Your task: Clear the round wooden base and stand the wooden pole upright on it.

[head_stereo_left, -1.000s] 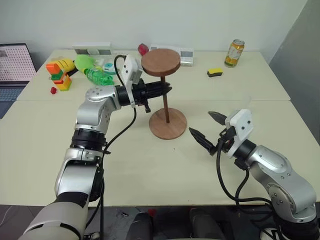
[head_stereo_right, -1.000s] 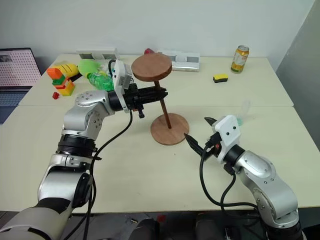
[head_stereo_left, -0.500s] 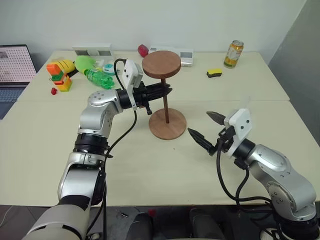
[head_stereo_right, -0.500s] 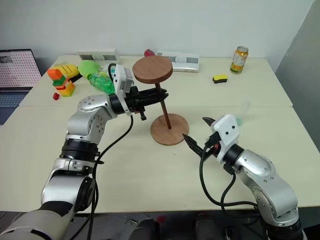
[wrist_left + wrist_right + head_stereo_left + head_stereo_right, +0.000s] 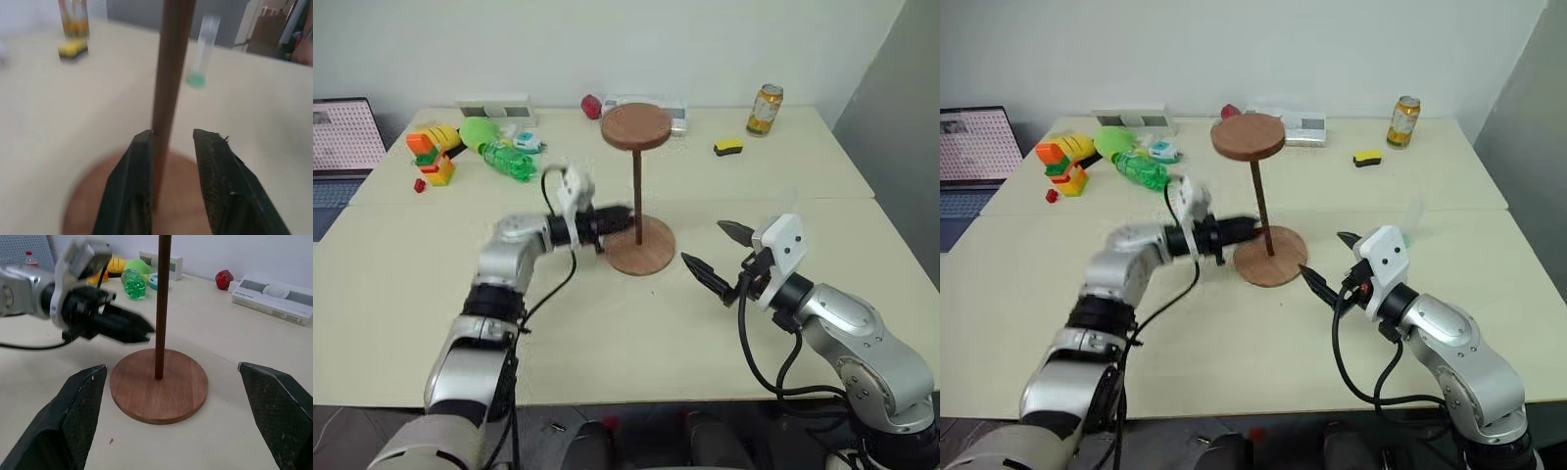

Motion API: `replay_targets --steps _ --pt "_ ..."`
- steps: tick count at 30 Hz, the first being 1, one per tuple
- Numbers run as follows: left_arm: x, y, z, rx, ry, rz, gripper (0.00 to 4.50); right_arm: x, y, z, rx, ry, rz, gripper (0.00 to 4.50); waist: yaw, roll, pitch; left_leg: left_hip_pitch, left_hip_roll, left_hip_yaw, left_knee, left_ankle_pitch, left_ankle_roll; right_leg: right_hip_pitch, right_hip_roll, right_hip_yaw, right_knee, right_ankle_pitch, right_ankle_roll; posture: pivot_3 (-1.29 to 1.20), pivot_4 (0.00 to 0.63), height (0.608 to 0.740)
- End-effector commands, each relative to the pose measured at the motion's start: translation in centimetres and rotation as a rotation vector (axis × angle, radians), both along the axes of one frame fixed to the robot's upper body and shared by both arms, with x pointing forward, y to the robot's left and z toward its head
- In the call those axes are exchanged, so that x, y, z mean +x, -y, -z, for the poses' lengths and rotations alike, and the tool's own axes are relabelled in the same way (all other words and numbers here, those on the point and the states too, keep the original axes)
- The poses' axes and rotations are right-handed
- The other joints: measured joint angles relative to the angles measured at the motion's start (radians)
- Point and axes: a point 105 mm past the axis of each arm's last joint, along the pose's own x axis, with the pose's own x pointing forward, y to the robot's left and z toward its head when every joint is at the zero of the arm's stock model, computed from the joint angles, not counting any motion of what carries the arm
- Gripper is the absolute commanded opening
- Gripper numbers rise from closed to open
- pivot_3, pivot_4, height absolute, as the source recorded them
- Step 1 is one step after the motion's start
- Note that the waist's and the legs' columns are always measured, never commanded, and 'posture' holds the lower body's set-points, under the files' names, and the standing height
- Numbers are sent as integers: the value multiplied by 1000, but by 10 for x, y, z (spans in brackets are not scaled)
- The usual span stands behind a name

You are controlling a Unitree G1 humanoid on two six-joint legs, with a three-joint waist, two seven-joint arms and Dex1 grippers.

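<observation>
Your left gripper (image 5: 168, 147) has dropped down the wooden pole (image 5: 637, 201), jaws slightly parted just short of it; pole upright on the round wooden base (image 5: 641, 258). Right gripper (image 5: 713, 252) gapes wide, empty, nearby.

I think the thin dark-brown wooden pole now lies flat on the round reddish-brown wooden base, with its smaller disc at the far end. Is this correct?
Not quite: the thin dark-brown wooden pole stands upright on the round reddish-brown wooden base, its smaller disc on top. The left eye view shows this.
</observation>
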Motion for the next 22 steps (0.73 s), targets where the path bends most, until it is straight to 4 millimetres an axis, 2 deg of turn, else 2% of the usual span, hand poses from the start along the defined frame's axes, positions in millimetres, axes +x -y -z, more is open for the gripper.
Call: replay_targets --steps 1,4,8,11,14,16,18,22 --pt "1 5 -36 -19 113 33 2250 -1 -1 -13 4 51 -17 4500 3 0 0 -3 0 -1 1 0 0 -2 0 -1 0 0 0 0 150 740" --pt "-3 4 -35 -13 109 44 2916 1 -2 -11 4 43 -25 4500 6 0 0 -5 -1 0 0 2 -4 -3 -2 -1 -2 0 0 0 150 740" --pt "-14 -9 -28 46 80 61 3811 2 -1 -7 -12 27 -47 4500 3 0 0 -4 -1 0 0 2 -3 -3 -2 -1 -1 0 0 0 150 740" --pt "-20 -45 -34 214 140 62 4418 7 12 -8 -65 28 -58 4500 -5 0 1 -4 0 1 0 2 -3 -3 -1 0 -1 0 0 0 150 740" --pt "-14 -86 -55 301 161 -49 4488 13 33 -7 -150 -3 -97 4500 -4 1 1 -4 0 1 -1 0 0 -3 0 0 -1 0 0 0 150 740" --pt "-17 -106 -59 348 135 -84 4488 15 43 -3 -212 -48 -137 4500 -2 1 1 -4 0 1 0 0 0 -3 -1 0 -1 0 0 0 150 740" --pt "-19 -119 -56 386 122 -108 4488 18 48 -1 -230 -66 -150 4500 -1 1 1 -4 0 1 -1 0 0 -3 -1 0 -2 0 0 0 150 740" --pt "-19 -130 -51 445 134 -137 4488 22 52 -2 -240 -71 -164 4500 4 1 1 -4 0 1 0 0 0 -3 -1 -1 -2 0 0 0 150 740"
